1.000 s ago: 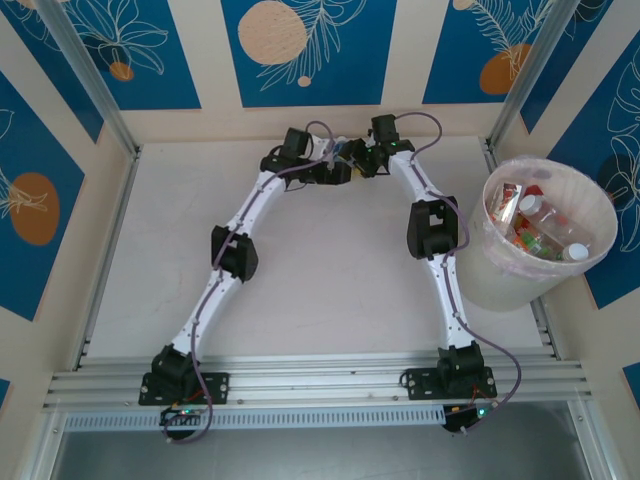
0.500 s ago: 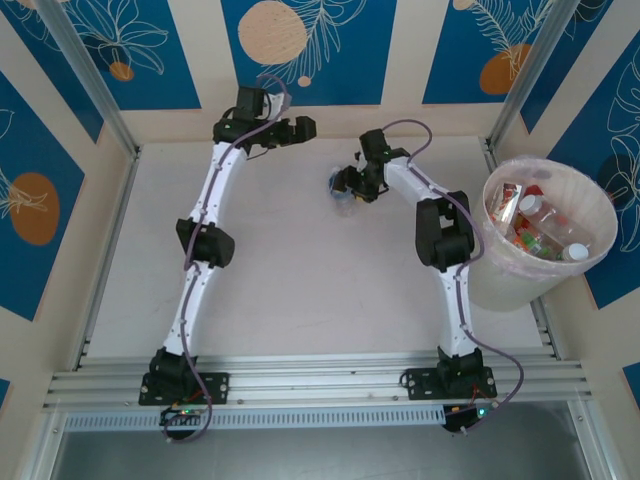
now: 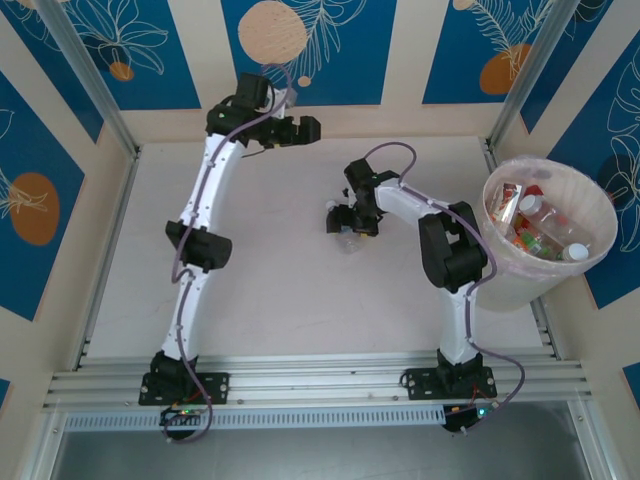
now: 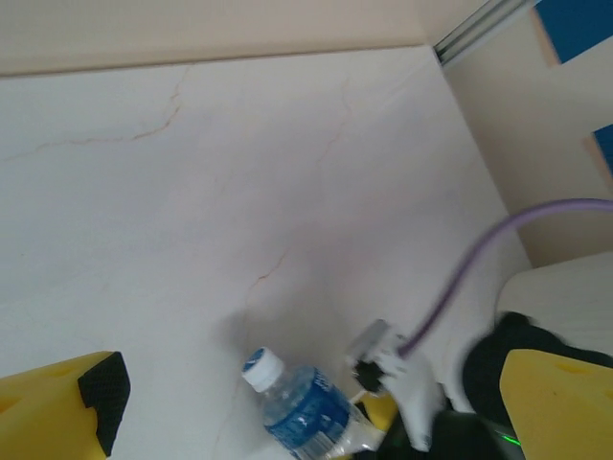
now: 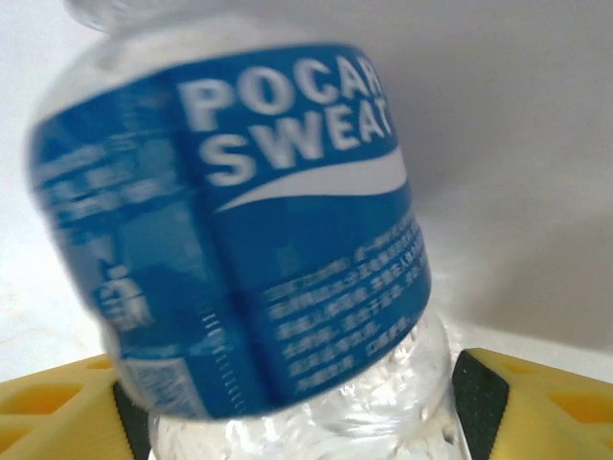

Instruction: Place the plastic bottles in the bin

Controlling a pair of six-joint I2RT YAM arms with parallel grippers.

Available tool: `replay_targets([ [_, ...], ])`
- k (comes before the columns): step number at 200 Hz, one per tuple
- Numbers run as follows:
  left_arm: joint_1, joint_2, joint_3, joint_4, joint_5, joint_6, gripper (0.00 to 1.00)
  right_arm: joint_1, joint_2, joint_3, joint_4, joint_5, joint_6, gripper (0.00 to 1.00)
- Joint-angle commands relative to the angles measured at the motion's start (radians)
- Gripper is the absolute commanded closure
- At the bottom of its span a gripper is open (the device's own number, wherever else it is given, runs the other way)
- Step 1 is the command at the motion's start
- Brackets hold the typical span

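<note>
Right gripper [image 5: 299,407] brackets the blue-labelled bottle [image 5: 239,240], clamping unconfirmed; seat pads squarely on its body before lifting toward the bin [image 3: 505,285]; left gripper [image 3: 305,128] spread wide, empty

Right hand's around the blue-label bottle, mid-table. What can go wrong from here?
1. The blue-label bottle sits between the right hand's pads, but a firm grip isn't evident. If lifted like this, it could slip out and roll across the table, well short of the bin.
2. The right arm's elbow stands close to the bin wall. Swinging over could nudge the bin, which sits by the table's right edge.
</note>
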Motion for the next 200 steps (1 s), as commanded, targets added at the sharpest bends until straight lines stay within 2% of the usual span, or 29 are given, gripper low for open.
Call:
replay_targets([
  [1,0.004,-0.224,-0.233,0.125,-0.016,0.033,0.00,0.017,0.049,0.069,-0.051,0.055,-0.047,0.19],
  [23,0.007,-0.443,-0.595,0.342,-0.060,0.025,0.00,0.019,0.067,0.094,-0.047,0.059,-0.065,0.23],
  [49,0.009,-0.633,-0.844,0.509,-0.158,0.011,0.00,0.026,-0.008,0.046,0.009,0.091,-0.083,0.35],
  [73,0.010,-0.752,-0.978,0.595,-0.229,-0.012,0.00,0.027,-0.211,-0.065,0.114,0.103,-0.098,0.41],
  [91,0.012,-0.840,-1.098,0.724,-0.246,-0.049,0.00,0.027,-0.374,-0.115,0.134,0.135,-0.117,0.43],
  [113,0.012,-0.961,-1.285,0.906,-0.278,-0.108,0.00,0.022,-0.567,-0.133,0.100,0.180,-0.147,0.44],
  [141,0.012,-1.091,-1.532,1.090,-0.313,-0.176,0.00,0.003,-0.774,-0.093,-0.026,0.259,-0.214,0.44],
  [170,0.012,-1.166,-1.695,1.150,-0.343,-0.226,0.00,-0.093,-0.927,-0.035,-0.142,0.458,-0.238,0.44],
  [200,0.012,-1.177,-1.772,1.155,-0.335,-0.249,0.00,-0.317,-1.105,-0.084,-0.124,0.582,-0.105,0.44],
])
